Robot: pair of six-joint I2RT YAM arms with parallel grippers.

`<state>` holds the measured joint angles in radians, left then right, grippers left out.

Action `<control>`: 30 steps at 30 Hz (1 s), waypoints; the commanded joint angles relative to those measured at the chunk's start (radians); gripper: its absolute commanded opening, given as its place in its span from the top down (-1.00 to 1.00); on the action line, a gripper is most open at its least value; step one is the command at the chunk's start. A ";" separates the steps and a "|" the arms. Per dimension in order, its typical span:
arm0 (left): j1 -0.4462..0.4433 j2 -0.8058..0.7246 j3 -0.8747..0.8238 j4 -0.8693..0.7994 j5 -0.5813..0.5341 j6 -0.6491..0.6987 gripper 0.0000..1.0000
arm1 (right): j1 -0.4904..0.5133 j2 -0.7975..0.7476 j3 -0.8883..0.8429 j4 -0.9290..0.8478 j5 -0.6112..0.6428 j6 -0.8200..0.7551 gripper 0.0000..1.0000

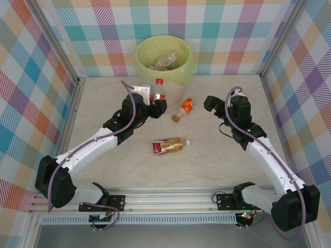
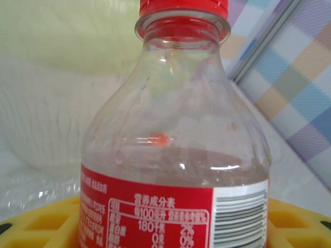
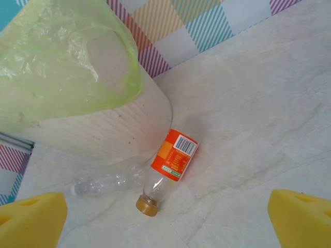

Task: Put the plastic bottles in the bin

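Observation:
My left gripper (image 1: pixel 156 101) is shut on a clear bottle with a red cap and red label (image 1: pixel 159 89), holding it upright just in front of the bin (image 1: pixel 182 72). In the left wrist view this bottle (image 2: pixel 176 129) stands between the yellow pads (image 2: pixel 36 225). An orange-label bottle with a gold cap (image 1: pixel 185 107) lies on the table, and a red-label bottle (image 1: pixel 168 146) lies nearer the front. My right gripper (image 1: pixel 212 103) is open, to the right of the orange-label bottle (image 3: pixel 175 155). A clear bottle without a label (image 3: pixel 106 181) lies against the bin wall (image 3: pixel 103 129).
The bin is lined with a yellow-green bag (image 3: pixel 62 62) and holds clear bottles (image 1: pixel 165 61). Chequered walls enclose the table on the back and both sides. An aluminium rail (image 1: pixel 170 199) runs along the near edge.

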<state>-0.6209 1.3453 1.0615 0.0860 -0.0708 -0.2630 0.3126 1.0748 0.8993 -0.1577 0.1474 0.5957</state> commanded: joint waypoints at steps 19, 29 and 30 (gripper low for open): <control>0.198 0.447 0.614 0.274 -0.125 0.030 0.33 | -0.010 -0.108 -0.019 -0.050 0.007 0.007 -0.99; 0.240 0.643 0.886 0.040 -0.121 -0.009 0.20 | -0.010 -0.107 -0.019 -0.057 0.009 0.006 -0.99; 0.240 0.659 0.911 0.008 -0.123 -0.012 0.16 | -0.010 -0.107 -0.019 -0.055 0.011 0.005 -0.99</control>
<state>-0.3824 1.9793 1.8999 0.1783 -0.1856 -0.2672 0.3073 0.9787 0.8951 -0.2043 0.1600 0.5987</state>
